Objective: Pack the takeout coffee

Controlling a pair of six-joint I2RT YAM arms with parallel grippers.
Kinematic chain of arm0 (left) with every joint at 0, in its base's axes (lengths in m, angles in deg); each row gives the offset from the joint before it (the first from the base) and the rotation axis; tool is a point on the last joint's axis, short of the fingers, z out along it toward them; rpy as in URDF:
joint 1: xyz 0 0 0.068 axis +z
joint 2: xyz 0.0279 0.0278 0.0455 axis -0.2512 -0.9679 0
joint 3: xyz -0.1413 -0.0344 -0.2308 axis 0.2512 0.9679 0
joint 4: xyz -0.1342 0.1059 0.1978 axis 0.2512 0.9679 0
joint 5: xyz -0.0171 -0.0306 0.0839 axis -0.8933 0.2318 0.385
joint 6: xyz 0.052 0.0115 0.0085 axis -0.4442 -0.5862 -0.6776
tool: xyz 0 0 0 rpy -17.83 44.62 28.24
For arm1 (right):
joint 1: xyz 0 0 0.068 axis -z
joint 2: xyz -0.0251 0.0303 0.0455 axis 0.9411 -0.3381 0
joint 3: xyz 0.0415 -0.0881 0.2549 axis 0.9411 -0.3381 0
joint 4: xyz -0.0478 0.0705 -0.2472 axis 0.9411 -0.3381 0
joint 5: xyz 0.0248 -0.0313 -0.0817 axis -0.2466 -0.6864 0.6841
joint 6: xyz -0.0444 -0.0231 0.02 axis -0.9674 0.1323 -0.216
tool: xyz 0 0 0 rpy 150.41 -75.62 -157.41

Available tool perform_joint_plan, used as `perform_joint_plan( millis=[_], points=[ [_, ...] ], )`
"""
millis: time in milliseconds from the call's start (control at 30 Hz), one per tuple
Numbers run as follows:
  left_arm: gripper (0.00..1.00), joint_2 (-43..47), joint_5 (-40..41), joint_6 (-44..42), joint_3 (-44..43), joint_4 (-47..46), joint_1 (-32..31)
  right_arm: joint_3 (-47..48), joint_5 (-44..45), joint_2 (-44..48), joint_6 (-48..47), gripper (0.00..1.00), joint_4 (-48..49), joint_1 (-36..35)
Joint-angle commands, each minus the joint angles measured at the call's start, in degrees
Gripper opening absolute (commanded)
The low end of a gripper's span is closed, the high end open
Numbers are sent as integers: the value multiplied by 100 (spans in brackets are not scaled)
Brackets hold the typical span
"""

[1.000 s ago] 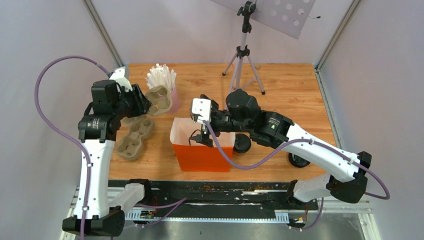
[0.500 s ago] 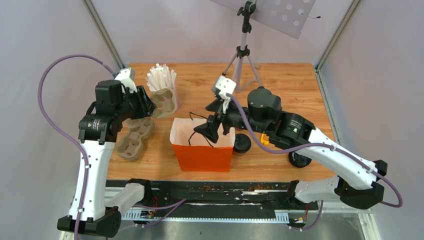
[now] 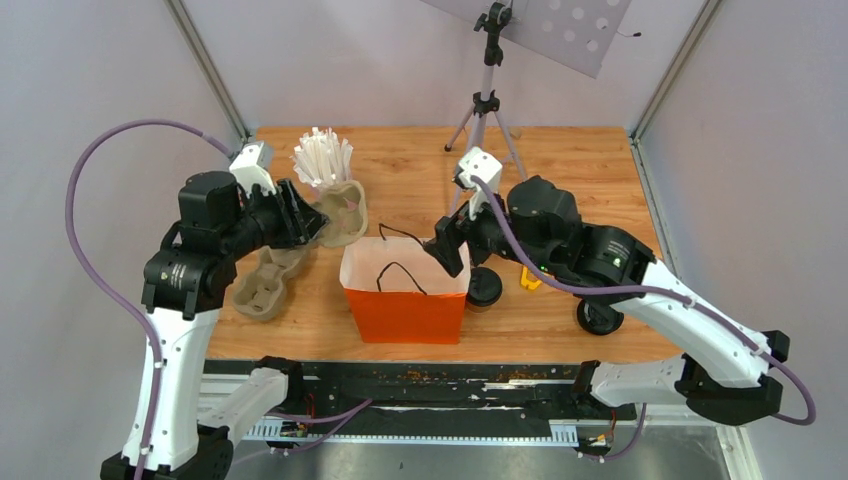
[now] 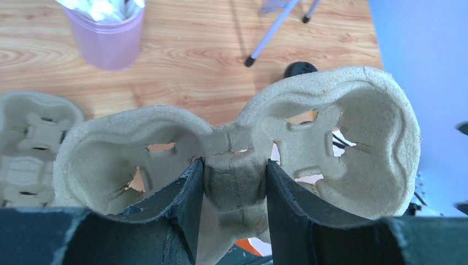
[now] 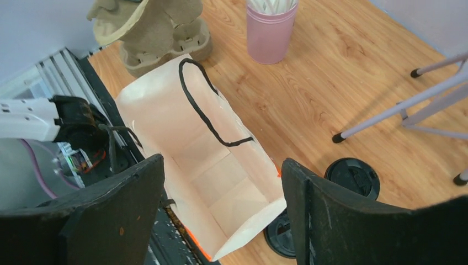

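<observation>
The takeout coffee (image 3: 484, 288) is a kraft cup under a black lid, standing on the table against the right end of the open orange bag (image 3: 405, 300). In the right wrist view its lid (image 5: 280, 236) peeks out beside the bag (image 5: 221, 182), whose white inside is empty. My right gripper (image 3: 447, 250) (image 5: 223, 165) is open and empty, above the bag's right end. My left gripper (image 3: 305, 220) (image 4: 234, 165) is shut on the middle bridge of a pulp cup tray (image 3: 340, 212) (image 4: 237, 138), held in the air left of the bag.
A stack of pulp trays (image 3: 265, 282) lies at the left. A pink cup of white sticks (image 3: 325, 165) stands behind it. A tripod (image 3: 485, 120) stands at the back. A second black lid (image 5: 351, 176) and a yellow piece (image 3: 528, 278) lie right of the bag.
My right gripper has risen a little over the bag's mouth and drawn back to the right. My left gripper has carried the pulp tray to the right, closer to the bag.
</observation>
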Motion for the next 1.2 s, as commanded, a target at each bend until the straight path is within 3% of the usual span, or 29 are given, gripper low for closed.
perform_joint_plan(
  millis=[0,233,467,767,1167],
  points=[
    [45,248,-541,317,101,-123,-109,200,-702,-294,-1183,77,316,159],
    [44,487,-1504,1193,540,-1197,-125,-147,-2262,-505,-1285,70,1153,856],
    [44,643,-1892,1771,878,-1954,-121,-288,-3253,-688,-1370,67,1255,1306],
    [42,902,-2234,2465,1403,-2815,-125,-510,-3434,-828,-1439,67,1469,1363],
    [42,1087,-2320,2578,1476,-2647,-181,-600,-3273,-1099,-1196,31,1925,1463]
  ],
)
